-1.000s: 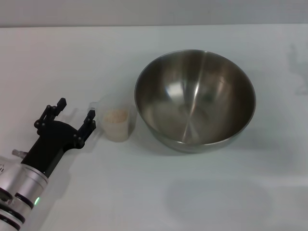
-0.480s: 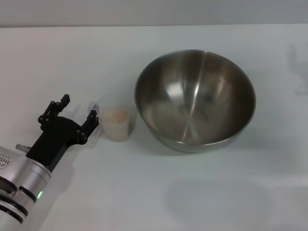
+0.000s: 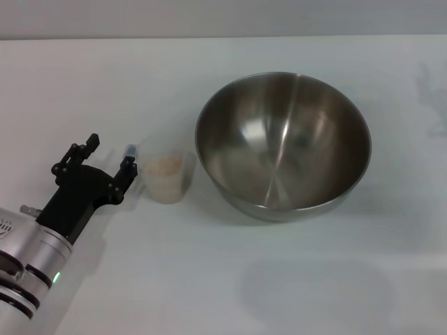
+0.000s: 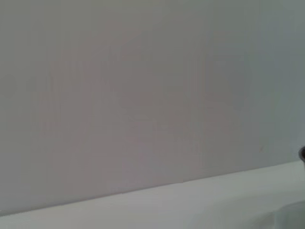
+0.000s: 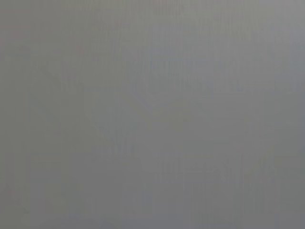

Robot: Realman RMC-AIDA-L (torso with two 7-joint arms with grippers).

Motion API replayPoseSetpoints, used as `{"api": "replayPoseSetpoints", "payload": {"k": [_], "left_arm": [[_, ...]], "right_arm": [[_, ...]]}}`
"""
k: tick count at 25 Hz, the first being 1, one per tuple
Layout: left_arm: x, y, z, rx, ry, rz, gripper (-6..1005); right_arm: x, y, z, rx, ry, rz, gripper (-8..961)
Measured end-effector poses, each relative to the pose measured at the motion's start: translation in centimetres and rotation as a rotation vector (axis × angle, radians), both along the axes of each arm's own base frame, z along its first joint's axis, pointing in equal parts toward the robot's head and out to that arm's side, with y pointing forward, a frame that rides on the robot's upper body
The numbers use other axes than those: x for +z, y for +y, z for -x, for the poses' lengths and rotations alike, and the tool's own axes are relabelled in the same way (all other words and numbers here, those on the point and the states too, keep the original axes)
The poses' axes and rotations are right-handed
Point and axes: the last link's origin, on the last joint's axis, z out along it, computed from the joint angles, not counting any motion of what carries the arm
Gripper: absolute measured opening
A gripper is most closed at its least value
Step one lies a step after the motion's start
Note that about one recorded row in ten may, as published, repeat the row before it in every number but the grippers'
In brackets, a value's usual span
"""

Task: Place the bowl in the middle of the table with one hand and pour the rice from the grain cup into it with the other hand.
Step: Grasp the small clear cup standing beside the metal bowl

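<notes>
Now reaching for cup of rice beside bowl: left gripper spread wide, empty; best to straddle the handle squarely before closing, keeping cup level

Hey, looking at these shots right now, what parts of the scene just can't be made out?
- Right hand: in no view; the right wrist view is featureless grey.
- Grain cup handle: head view, hidden behind the left hand, so contact is unclear.
- Rice depth: frosted cup wall blurs it.
- Left wrist view: only the table edge and wall; the cup is cut off.
</notes>
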Motion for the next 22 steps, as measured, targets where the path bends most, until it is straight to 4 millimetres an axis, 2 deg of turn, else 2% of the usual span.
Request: {"api": "replayPoseSetpoints", "payload": {"k": [3,9,22], "left_arm": [[-0.12,0.11,0.15,0.018,0.0,0.005,577],[-0.14,0.21,0.06,0.022,-0.011,0.007,364],[-0.2,0.25,-0.19,0.022,-0.023,0.002,81]], "right_arm": [[0.02,0.02,0.01,0.0,-0.001,0.0,433],[0.03,0.02,0.06,0.004,-0.002,-0.001,433],[0.01,-0.09,-0.18,-0.006,0.001,-0.001,433]]}}
